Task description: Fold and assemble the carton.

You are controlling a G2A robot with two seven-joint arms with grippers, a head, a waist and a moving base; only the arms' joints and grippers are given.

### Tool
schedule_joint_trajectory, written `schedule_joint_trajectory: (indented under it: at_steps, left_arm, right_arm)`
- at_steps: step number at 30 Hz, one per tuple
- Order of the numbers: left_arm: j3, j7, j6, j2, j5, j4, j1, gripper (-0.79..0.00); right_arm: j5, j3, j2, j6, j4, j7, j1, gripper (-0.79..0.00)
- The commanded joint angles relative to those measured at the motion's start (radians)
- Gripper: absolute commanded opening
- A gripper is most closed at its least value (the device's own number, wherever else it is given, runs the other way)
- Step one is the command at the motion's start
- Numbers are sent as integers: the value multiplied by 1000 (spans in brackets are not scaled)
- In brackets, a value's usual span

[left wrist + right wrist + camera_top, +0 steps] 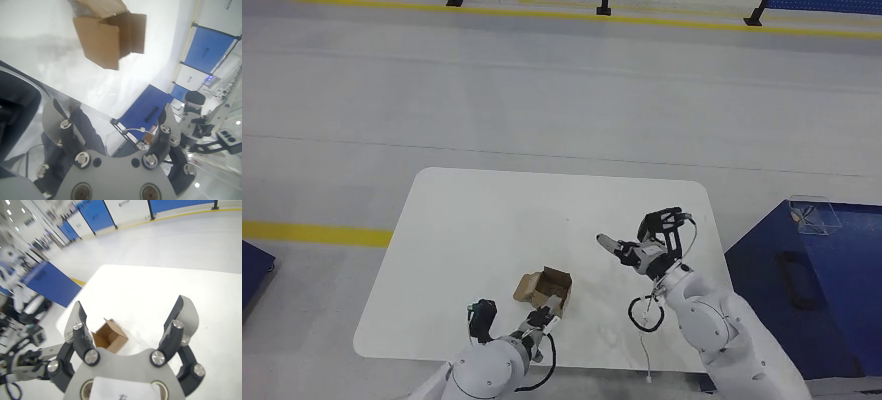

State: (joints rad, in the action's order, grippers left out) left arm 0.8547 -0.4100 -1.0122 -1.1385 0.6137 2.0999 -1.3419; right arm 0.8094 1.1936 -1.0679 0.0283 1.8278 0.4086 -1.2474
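The brown carton point(545, 286) is sitting near the front edge of the white table point(492, 220). Its walls are standing up as a box but its flaps are gaping, so the closing folds appear to be left to do. The left gripper point(111, 105) is hanging just short of it, jaws spread and empty. The right gripper point(130, 303) is hovering farther off, likewise wide apart and holding nothing.
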Motion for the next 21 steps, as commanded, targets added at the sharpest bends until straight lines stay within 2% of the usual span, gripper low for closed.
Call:
schedule_joint_trajectory:
  at_steps: [1,4,8,14,21]
  left_arm:
    - [-15,-14,0,24,-9,-42,-1,0]
    - [-52,-18,0,44,40,-89,33,0]
    - [-94,-58,0,56,156,-170,130,0]
    - [-202,-203,0,47,367,-273,298,0]
    - [-316,-384,0,32,608,-343,446,0]
  right_arm:
    - [67,-63,-10,6,-57,49,66,0]
    - [123,-129,-24,0,-128,80,132,0]
    - [126,-191,-44,-3,-198,84,182,0]
    - [118,-274,-75,-6,-290,79,226,0]
    - [130,-339,-103,12,-368,79,250,0]
